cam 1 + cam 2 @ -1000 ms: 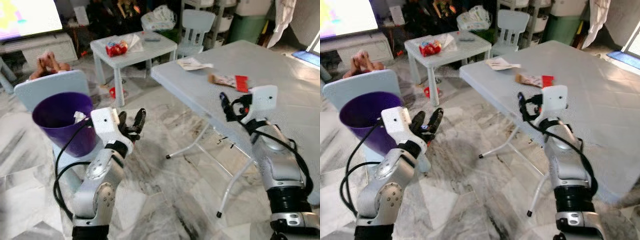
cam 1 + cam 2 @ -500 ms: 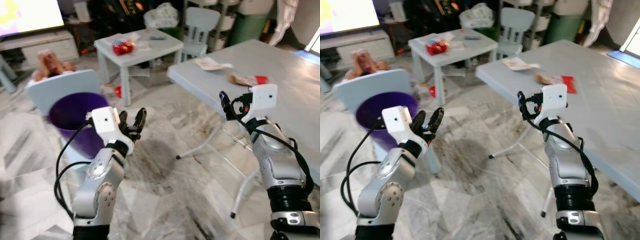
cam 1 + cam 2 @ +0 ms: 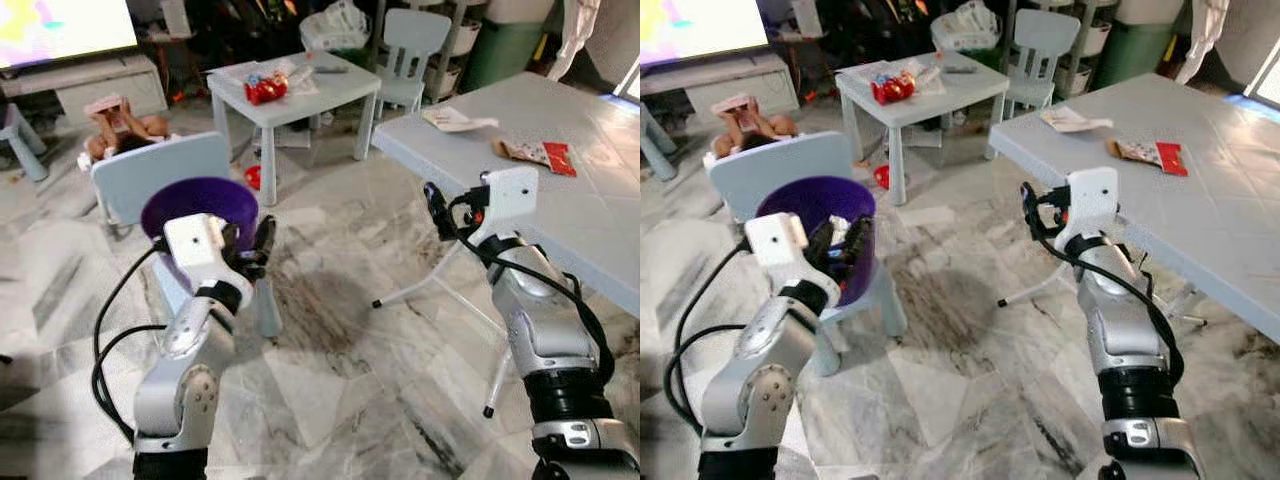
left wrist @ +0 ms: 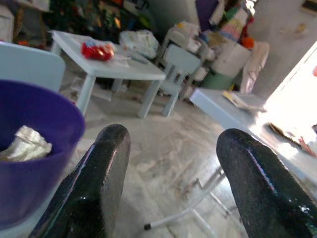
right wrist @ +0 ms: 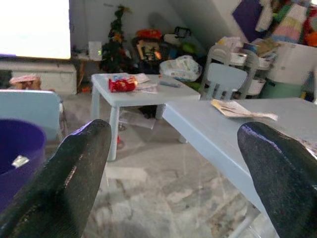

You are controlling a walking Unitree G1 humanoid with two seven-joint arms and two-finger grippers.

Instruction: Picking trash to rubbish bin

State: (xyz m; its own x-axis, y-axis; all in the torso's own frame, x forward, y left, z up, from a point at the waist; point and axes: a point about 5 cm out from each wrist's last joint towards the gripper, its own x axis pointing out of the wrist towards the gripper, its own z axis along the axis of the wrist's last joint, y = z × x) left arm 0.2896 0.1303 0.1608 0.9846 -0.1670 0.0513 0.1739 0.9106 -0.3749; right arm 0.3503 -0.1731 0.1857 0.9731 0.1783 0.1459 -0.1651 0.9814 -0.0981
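- The left end effector (image 3: 243,243) is raised in front of the robot, its two black fingers spread wide with nothing between them, just beside the purple bin's near rim.
- The right end effector (image 3: 1030,207) is raised too, at about 2 o'clock from the left one, fingers wide apart and empty, close to the near edge of the large grey worktop (image 3: 590,215).
- The purple bin (image 3: 199,205) stands on a small pale-blue chair (image 3: 150,175) at about 11 o'clock from the left end effector; the left wrist view shows a crumpled silvery scrap (image 4: 26,143) lying inside it.
- On the large worktop, well apart from the right end effector toward 1 o'clock, lie a red-and-brown wrapper (image 3: 535,152) and, farther back, a crumpled white paper (image 3: 458,119).
- A small white worktop (image 3: 295,88) at 12 o'clock carries a red packet (image 3: 265,91) and some white papers.
- A second small chair (image 3: 415,35) stands behind it; the floor is grey marbled tile (image 3: 330,340).
- Compared with a second ago, the whole scene has slid rightward across the head views, so the camera has turned: the bin now sits nearer the middle and the large worktop is pushed to the right edge. Both end effectors are as wide apart as before.
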